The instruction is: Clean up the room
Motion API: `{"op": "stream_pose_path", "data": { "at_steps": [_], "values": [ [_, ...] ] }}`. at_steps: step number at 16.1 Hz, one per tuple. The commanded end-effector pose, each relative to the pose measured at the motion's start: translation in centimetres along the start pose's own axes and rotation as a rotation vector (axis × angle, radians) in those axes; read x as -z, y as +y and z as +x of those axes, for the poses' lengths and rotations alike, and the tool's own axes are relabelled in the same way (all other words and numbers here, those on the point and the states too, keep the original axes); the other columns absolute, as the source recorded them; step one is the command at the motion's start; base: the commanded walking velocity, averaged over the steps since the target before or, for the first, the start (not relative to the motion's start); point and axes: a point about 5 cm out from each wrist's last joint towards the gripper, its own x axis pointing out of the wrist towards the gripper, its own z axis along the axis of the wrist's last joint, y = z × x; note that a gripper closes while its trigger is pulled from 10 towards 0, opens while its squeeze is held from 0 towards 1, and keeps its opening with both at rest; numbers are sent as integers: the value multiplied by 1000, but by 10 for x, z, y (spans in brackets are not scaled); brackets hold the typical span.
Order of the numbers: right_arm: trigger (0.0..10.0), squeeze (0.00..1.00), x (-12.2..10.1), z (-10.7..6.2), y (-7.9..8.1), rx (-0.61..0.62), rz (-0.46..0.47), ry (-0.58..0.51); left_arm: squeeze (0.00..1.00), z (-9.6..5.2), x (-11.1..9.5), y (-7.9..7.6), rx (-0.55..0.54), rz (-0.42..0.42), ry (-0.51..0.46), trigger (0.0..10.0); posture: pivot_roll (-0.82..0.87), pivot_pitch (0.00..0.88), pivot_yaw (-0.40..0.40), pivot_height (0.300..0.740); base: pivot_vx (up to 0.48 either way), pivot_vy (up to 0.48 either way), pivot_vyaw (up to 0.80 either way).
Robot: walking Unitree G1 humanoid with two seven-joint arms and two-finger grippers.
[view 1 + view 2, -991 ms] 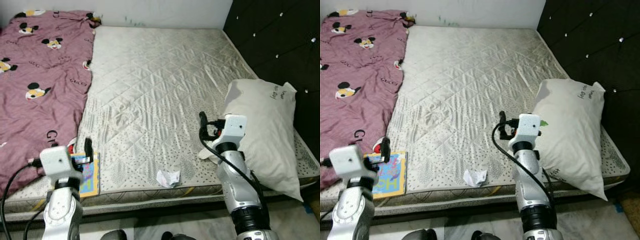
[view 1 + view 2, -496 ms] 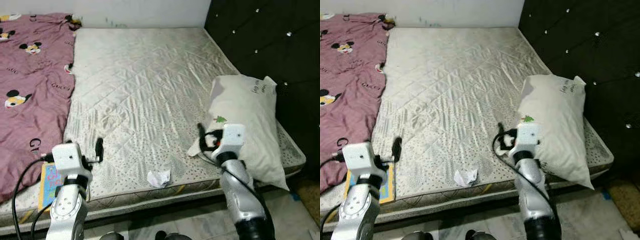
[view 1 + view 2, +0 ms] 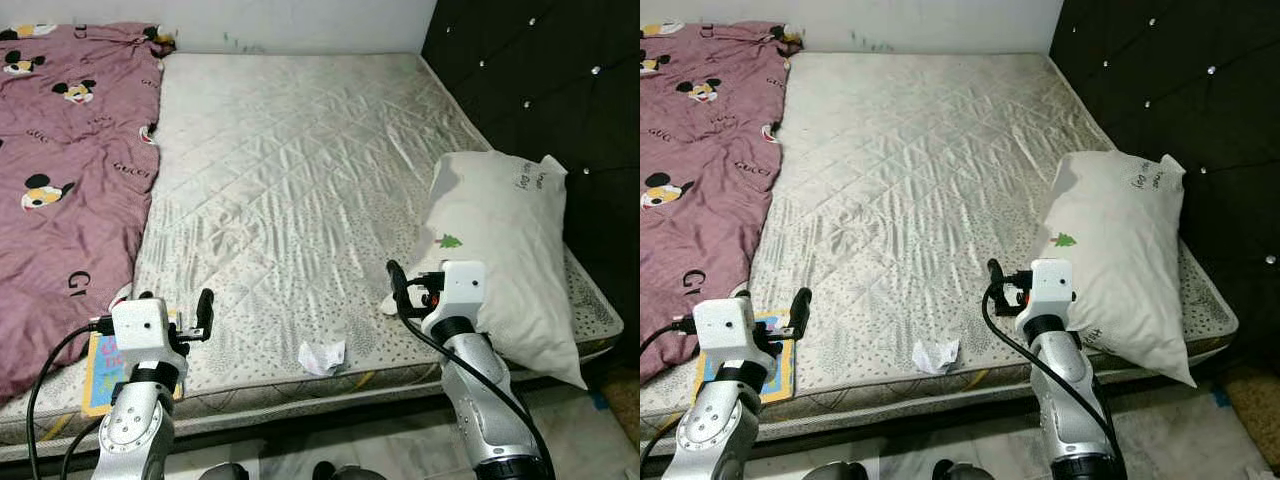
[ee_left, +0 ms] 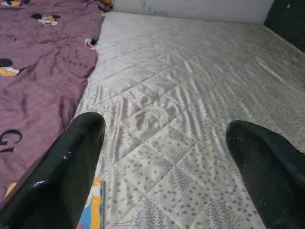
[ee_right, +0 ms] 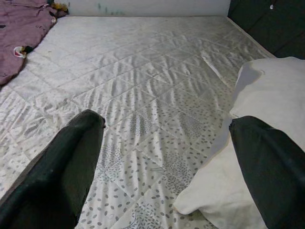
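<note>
Maroon cartoon-print blanket [image 3: 60, 170] lies heaped over the bed's left side, likely waiting to be spread. A bright children's book [image 3: 100, 360] sits at the mattress [image 3: 300, 150] edge beneath the left gripper [image 4: 162, 157], whose fingers are spread wide and hold nothing. A crumpled paper scrap [image 3: 322, 355] rests near the front edge, between the arms. The right gripper [image 5: 167, 157], equally wide and empty, hovers just beside the white pillow's [image 3: 505, 250] corner, seemingly ready to take it.

Bare quilted mattress [image 3: 290, 170], black tufted headboard [image 3: 540, 90], white wall [image 3: 300, 25].
</note>
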Motion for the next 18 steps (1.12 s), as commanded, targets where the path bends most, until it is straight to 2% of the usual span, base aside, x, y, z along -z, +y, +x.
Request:
{"op": "stream_pose_path", "data": {
  "at_steps": [1,4,13,18],
  "values": [
    [10000,0,1,-2,3,-13,0,13,0,-1,-1,-1,6,6,5,10000,49,174,-69,740,0,0,0],
    [10000,0,3,-1,8,-36,-2,19,0,-2,0,-4,15,8,7,10000,58,173,-69,728,0,0,0],
    [10000,0,4,2,10,-46,10,33,0,1,1,-5,14,19,11,10000,52,172,-69,719,0,0,0],
    [10000,0,5,3,12,-62,11,41,0,2,1,-6,8,20,9,10000,51,174,-72,654,0,0,0]
  ]
}}
